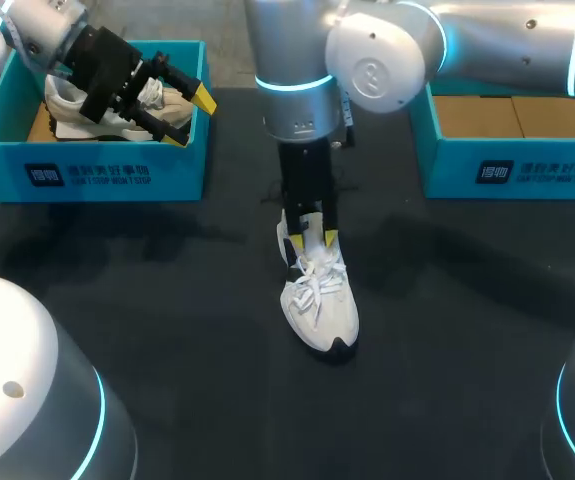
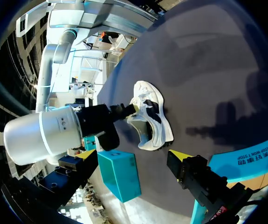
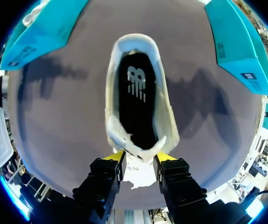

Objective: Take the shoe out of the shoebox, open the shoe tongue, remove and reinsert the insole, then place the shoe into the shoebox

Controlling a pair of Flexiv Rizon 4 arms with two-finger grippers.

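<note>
1. The right gripper [image 3: 140, 157] hangs straight down over the middle of the table. Its 2 fingers are set narrow, and as far as its own wrist view lets me tell, the white tongue [image 3: 138, 169] is pinched between the yellow tips.
2. The shoe [image 1: 322, 310] stands upright on the dark table [image 1: 167, 300], outside both boxes, with its toe pointing away from them.
3. With the tongue held back, the shoe's mouth gapes. The black insole [image 3: 136, 93] lies flat inside, apparently fully seated.
4. I judge that taking the shoe out is done and opening the tongue is the step in hand. The insole has not been lifted yet.
5. The left gripper [image 1: 189, 118] is spread wide and holds nothing. It sits over the left box [image 1: 97, 175], just above a 2nd shoe [image 1: 67, 105] lying inside, and well apart from the shoe on the table.
6. The right box [image 1: 512, 170] stands open off to the other side, showing bare cardboard inside.
7. The next move, as I see it, needs a 2nd grip. The right gripper should hold the tongue clear while the left comes across, reaches into the mouth and pinches the insole's edge near the heel.
8. The risk I'd watch for is the light shoe tipping or sliding when the insole is pulled. The pull should be slow and along the shoe's length.
</note>
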